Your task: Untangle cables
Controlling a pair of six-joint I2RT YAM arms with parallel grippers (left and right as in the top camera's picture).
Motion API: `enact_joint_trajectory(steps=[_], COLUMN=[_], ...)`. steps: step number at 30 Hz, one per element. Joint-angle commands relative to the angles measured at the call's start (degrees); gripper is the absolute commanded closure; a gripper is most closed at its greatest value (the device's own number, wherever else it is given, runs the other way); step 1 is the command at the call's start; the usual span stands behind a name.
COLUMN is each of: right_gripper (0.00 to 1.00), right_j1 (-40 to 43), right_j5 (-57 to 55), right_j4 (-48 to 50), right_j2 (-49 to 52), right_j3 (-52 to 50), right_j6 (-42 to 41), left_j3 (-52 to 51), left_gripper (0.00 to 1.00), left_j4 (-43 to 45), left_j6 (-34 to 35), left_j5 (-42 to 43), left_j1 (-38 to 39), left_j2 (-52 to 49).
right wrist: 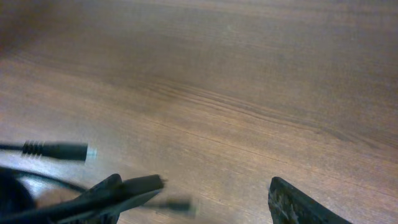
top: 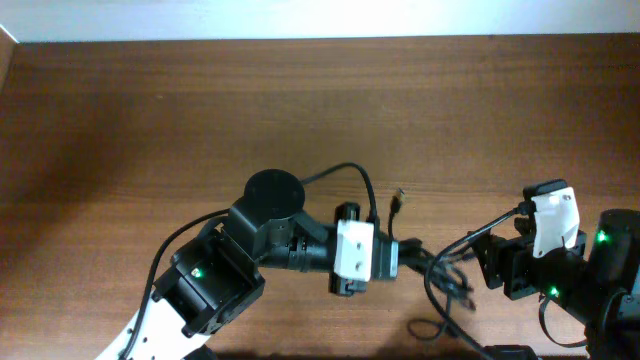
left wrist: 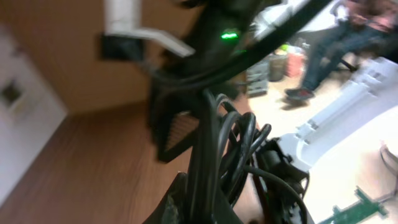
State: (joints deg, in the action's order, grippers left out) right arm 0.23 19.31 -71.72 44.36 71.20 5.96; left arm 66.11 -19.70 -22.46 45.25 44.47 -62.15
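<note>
The cables (top: 445,278) are thin black cords bunched in a tangle between my two grippers near the table's front edge. The left arm's own camera cable arcs over the left wrist, and a small plug (top: 397,198) sticks out in the air from the bundle. My left gripper (top: 405,258) is shut on the cable bundle (left wrist: 217,143), which runs up out of its jaws (left wrist: 205,199). My right gripper (top: 488,265) is open just right of the tangle. In the right wrist view its fingers (right wrist: 196,199) are wide apart. One plug (right wrist: 146,183) lies along the left finger, and another plug (right wrist: 59,151) is further left.
The brown wooden table (top: 300,90) stretches behind both arms. The left arm's round black joint (top: 274,192) sits just left of the tangle. The thicker arm cables run along both arms. A white wall edge (top: 300,18) lines the far side.
</note>
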Motion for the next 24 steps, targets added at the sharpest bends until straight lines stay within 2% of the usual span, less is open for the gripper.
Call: enact_joint_trajectory(steps=[1, 13, 16, 19, 24], right_gripper=[0.27, 0.27, 0.27, 0.27, 0.27], right_j1=[0.2, 0.2, 0.2, 0.2, 0.2], right_j5=[1.4, 7.8, 12.1, 12.2, 14.8], right_j4=[0.0, 0.5, 3.0, 5.3, 8.5], right_j2=[0.1, 0.1, 0.1, 0.1, 0.1], right_j3=[0.8, 0.8, 0.8, 0.8, 0.8], right_j6=[-0.3, -0.5, -4.3, -7.9, -8.3], left_j3=[0.7, 0.7, 0.7, 0.7, 0.7], left_gripper=[1.00, 1.00, 1.00, 1.00, 1.00], left_j4=[1.0, 1.0, 1.1, 1.5, 2.8], left_j6=[16.0, 29.1, 35.3, 38.9, 42.3], left_j5=[-13.7, -24.3, -29.1, -30.3, -30.3], left_j1=[0.0, 0.0, 0.0, 0.0, 0.0], left_j2=[0.3, 0.3, 0.3, 0.3, 0.3])
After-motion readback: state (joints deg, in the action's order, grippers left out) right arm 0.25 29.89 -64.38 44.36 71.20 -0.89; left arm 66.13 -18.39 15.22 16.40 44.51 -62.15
